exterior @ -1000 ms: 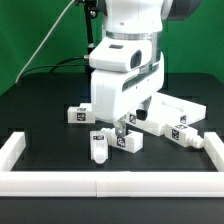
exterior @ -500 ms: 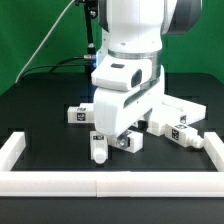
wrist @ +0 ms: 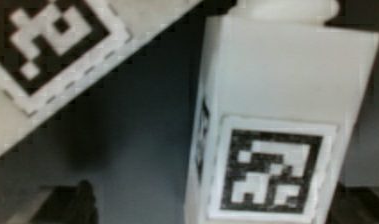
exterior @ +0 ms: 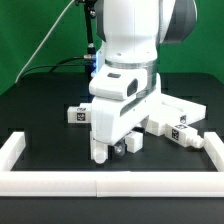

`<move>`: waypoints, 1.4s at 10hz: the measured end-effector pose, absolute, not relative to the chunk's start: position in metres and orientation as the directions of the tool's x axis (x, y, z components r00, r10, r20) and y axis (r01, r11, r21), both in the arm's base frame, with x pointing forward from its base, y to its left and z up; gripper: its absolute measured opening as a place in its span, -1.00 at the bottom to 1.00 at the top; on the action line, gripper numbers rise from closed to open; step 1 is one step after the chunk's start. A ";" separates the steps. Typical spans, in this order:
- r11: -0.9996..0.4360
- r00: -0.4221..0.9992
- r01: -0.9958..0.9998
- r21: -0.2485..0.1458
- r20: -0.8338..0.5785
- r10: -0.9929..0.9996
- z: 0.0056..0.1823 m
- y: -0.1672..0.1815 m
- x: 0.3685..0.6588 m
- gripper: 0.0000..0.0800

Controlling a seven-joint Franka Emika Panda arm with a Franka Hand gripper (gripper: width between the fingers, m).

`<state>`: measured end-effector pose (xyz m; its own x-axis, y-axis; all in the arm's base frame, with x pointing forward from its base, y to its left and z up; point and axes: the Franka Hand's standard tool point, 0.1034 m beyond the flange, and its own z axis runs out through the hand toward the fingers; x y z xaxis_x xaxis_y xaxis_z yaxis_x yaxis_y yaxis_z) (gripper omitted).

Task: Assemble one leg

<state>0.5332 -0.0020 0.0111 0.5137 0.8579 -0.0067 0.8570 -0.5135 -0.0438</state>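
The tool (exterior: pixel 111 146) has dropped beside one flat-lying leg (exterior: pixel 97 152) (of four visible).

Exterior camera faces the arm (exterior: pixel 125 60) across the table (exterior: pixel 40 110), slightly above, mid-distance; wrist camera sits very close on the leg (wrist: pixel 275 110), visible in both views.

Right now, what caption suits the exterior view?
Franka arm bent low over a tagged white leg near the front border rail, more legs lying on the black table.

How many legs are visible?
4 legs: one at the gripper, one beside it, one at the exterior view's left, one at its right; the arm may hide more.
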 end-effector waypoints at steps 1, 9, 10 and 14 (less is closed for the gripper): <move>-0.514 0.514 0.857 -0.044 -0.007 0.858 0.011 -0.002 0.533 0.34; -0.582 0.578 0.809 -0.082 -0.074 0.813 0.076 -0.024 0.533 -0.28; -0.570 0.565 0.818 -0.081 -0.075 0.822 0.083 -0.050 0.526 -0.28; -0.576 0.571 0.814 -0.076 -0.073 0.818 0.093 -0.091 0.521 -0.28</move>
